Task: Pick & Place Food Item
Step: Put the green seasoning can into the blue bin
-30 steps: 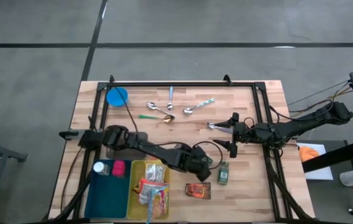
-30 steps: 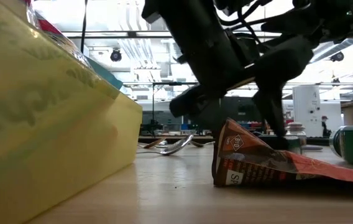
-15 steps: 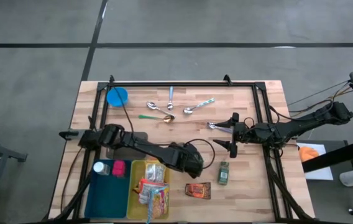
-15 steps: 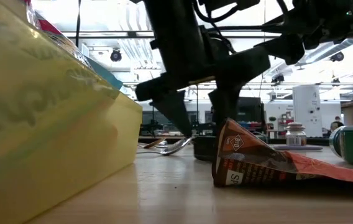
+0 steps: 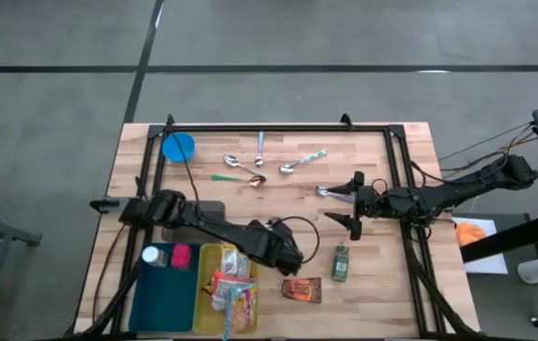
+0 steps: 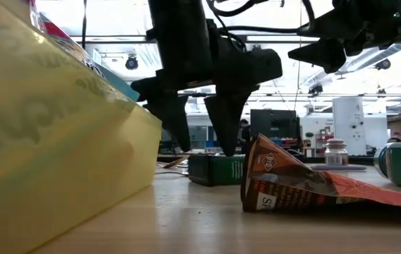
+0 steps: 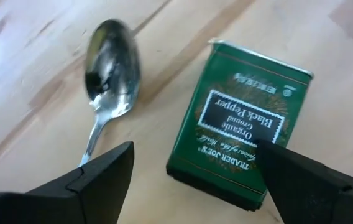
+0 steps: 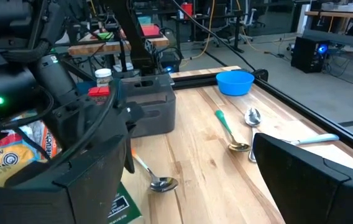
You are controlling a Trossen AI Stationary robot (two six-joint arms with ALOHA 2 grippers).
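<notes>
Pepper tin [image 7: 242, 146] lies below open left pincer [image 7: 195, 180].

Blue bowl [image 5: 179, 147] at table [image 5: 402, 284] corner, spoons [image 5: 260, 161] nearby.

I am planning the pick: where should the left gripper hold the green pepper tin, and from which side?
I would grip the black pepper tin across its two long edges, near mid-length, from straight above with the open left gripper. It lies flat, label up, hiding one broad face. A spoon lies close beside one long edge.

Tin [image 7: 238, 124]: "Trader Joe's Black Pepper"
</notes>
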